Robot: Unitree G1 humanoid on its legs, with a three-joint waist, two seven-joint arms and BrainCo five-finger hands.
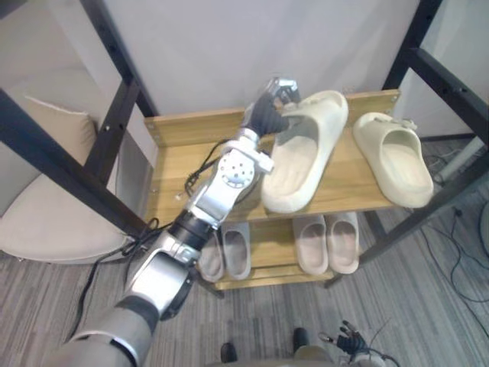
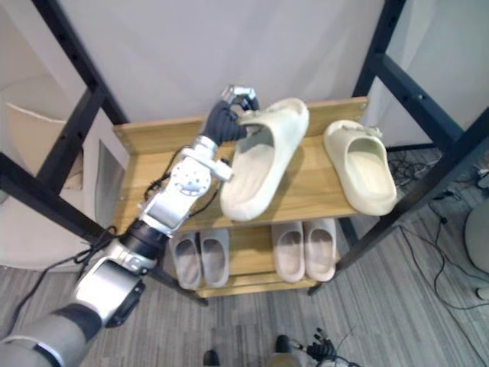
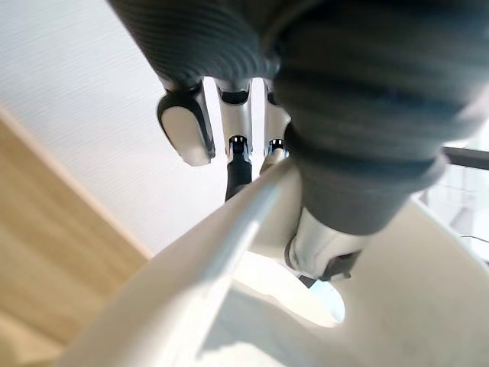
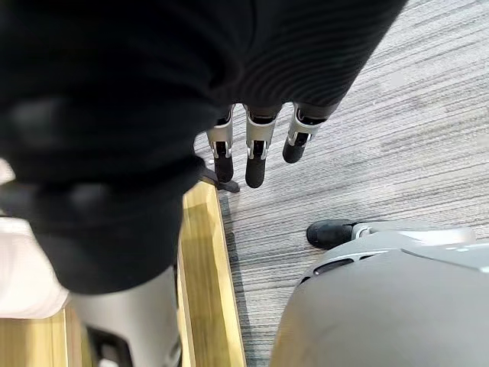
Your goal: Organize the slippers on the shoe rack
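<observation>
Two wooden tiers make up the shoe rack (image 1: 177, 128), and the left hand (image 1: 273, 103) is reached out over the back of its upper shelf. Below that hand, on the lower tier, sit a grey pair (image 1: 225, 252) and, further to the hand's right, a beige pair (image 1: 327, 243), each already side by side. On the top shelf the held cream slipper (image 1: 298, 160) runs from the hand back toward the robot, strap end at the hand and heel near the shelf's front edge, and it looks tipped up on the hand's side. Its mate, the second cream slipper (image 1: 397, 157), lies flat to the hand's right, apart from the held one with bare shelf between; the two heels splay away from each other. The left hand's fingers (image 3: 187, 126) curl over the strap's rim while the thumb presses from inside, pinching it. Judging by this, the heel needs swinging rightward until both long axes run parallel. The right hand (image 4: 256, 145) hangs low by the rack's front with fingers relaxed and straight, well apart from either cream slipper.
</observation>
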